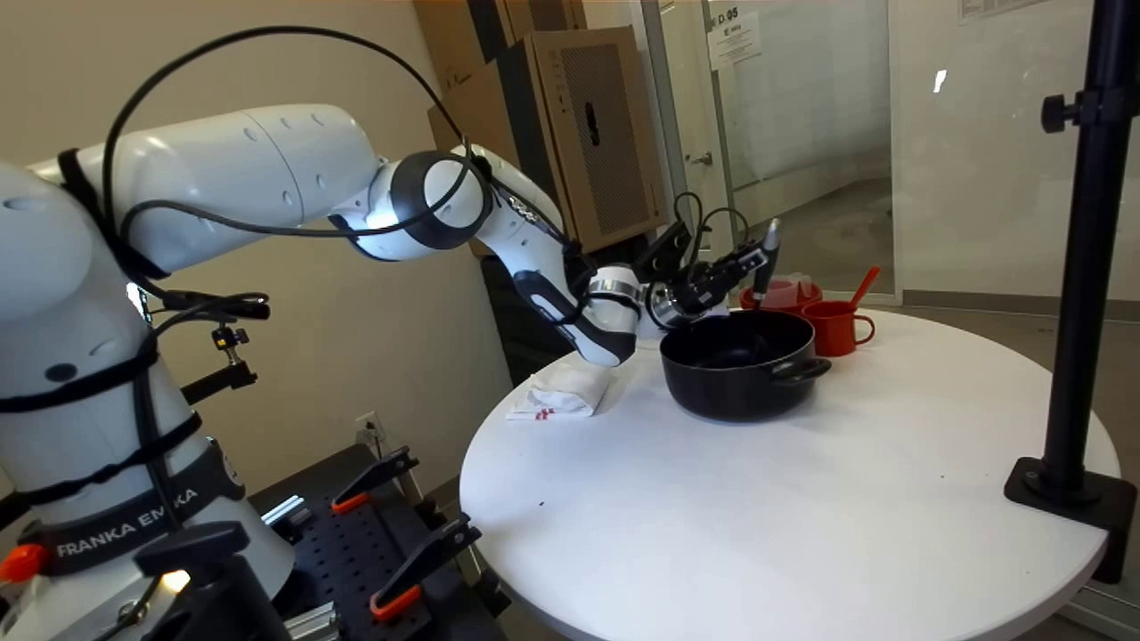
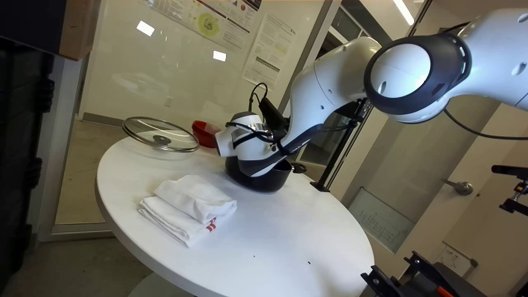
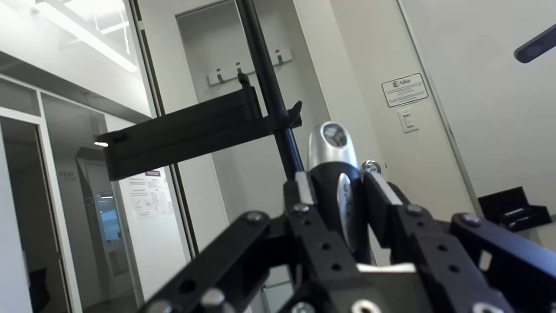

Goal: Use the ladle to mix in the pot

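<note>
The ladle [image 1: 772, 238] has a dark handle with a silver end, upright with a slight tilt above the pot. My gripper [image 1: 763, 258] is shut on its handle, over the far side of the pot. The wrist view shows the ladle [image 3: 334, 191] between the two finger pads of the gripper [image 3: 340, 184]. The wide black pot [image 1: 735, 387] stands on the table; it also shows in an exterior view [image 2: 270, 183], partly behind the arm. The ladle's lower end goes down toward the pot; its scoop cannot be made out. The gripper is hidden behind the wrist in that view.
A red mug [image 1: 834, 329] with a red utensil [image 1: 864, 287] and a red bowl [image 1: 788, 296] stand beside the pot. Folded white towels [image 2: 187, 208] and a glass lid [image 2: 161, 134] are on the white table [image 1: 757, 516]. A black pole [image 1: 1073, 312] is clamped at the edge.
</note>
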`<move>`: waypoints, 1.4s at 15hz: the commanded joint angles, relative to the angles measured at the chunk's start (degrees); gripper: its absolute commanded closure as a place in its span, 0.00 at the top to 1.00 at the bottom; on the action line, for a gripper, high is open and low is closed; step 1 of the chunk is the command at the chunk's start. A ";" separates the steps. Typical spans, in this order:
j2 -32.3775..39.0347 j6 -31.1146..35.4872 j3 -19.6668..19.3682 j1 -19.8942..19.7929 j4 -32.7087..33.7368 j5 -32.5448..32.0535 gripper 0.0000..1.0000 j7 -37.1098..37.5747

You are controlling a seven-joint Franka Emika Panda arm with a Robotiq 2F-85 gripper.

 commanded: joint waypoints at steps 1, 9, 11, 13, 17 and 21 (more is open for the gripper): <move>-6.43 1.79 2.23 1.49 -11.35 0.71 0.08 1.31; -13.53 3.90 7.65 1.88 -18.46 6.20 0.08 -4.79; -14.36 3.84 8.35 1.14 -17.68 9.60 0.08 -7.62; -15.01 3.63 8.84 0.05 -16.45 13.26 0.08 -8.52; -16.76 3.21 7.85 -1.25 -14.52 17.19 0.08 -5.52; -19.72 3.43 6.51 -1.19 -13.65 16.57 0.08 -1.57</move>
